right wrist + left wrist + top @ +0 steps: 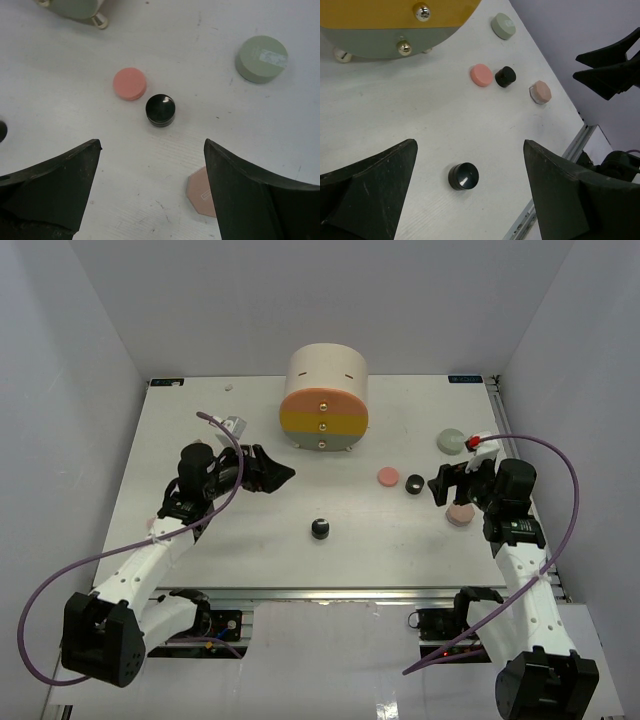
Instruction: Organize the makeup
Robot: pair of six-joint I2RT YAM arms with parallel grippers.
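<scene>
The makeup lies loose on the white table. On the right are a pink round compact, a black pot, a pale green compact and a peach octagonal compact. A second black pot stands alone at centre front. My left gripper is open and empty, above the table, with that pot ahead between its fingers. My right gripper is open and empty, above the black pot, pink compact and peach compact. No bottles or square compact show.
The cream cylindrical drawer unit with orange, yellow and grey-green fronts stands at the back centre, drawers shut. A small white bit lies at the back left. The table's metal front rail runs along the near edge.
</scene>
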